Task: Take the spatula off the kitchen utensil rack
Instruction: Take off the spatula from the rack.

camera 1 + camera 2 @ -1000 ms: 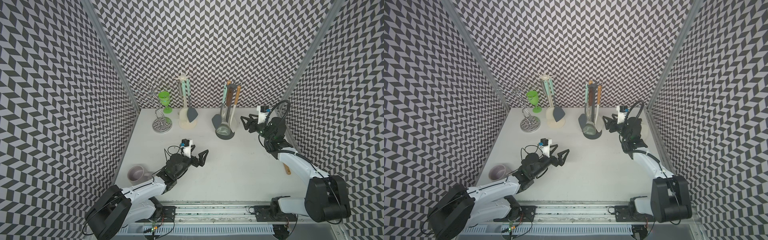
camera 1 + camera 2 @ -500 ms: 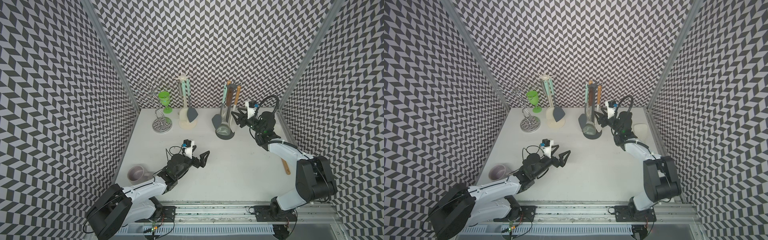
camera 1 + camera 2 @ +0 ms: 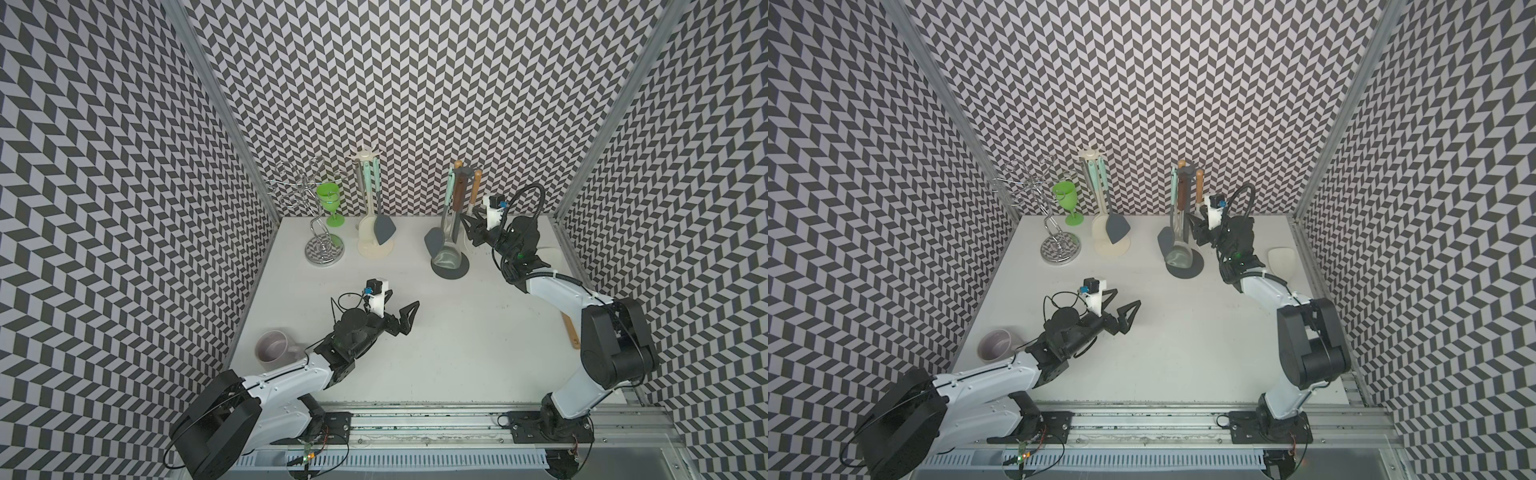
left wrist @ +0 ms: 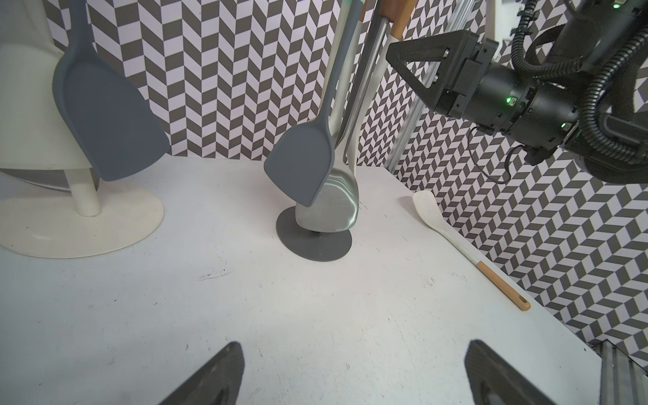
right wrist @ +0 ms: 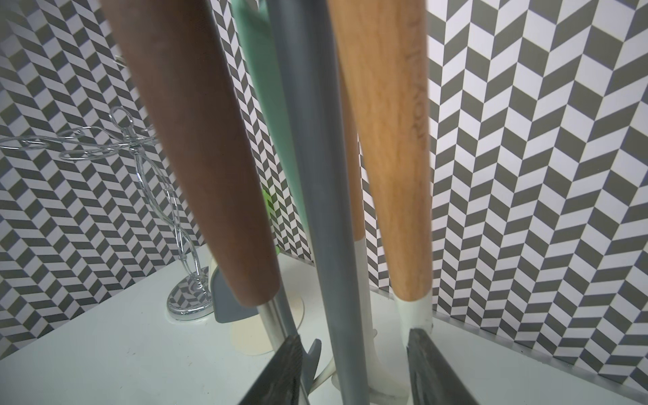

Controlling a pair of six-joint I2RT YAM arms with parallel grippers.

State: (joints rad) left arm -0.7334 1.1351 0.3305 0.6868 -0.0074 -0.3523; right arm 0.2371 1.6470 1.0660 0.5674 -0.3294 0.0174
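The gray utensil rack (image 3: 454, 275) stands at about 1 o'clock on the white table (image 3: 457, 357). The white spatula (image 3: 475, 189) hangs on the rack's 3 o'clock side, light wood handle up. The right gripper (image 3: 466, 230) reaches in from 3 o'clock. In its wrist view the fingers (image 5: 431, 368) stand partly apart on either side of the rack's pole and the spatula's white neck, clamping nothing. The left gripper (image 3: 404, 299) sits near the table's centre, jaws spread wide, holding nothing. A second white spatula (image 3: 1281, 259) lies flat at 2 o'clock by the wall.
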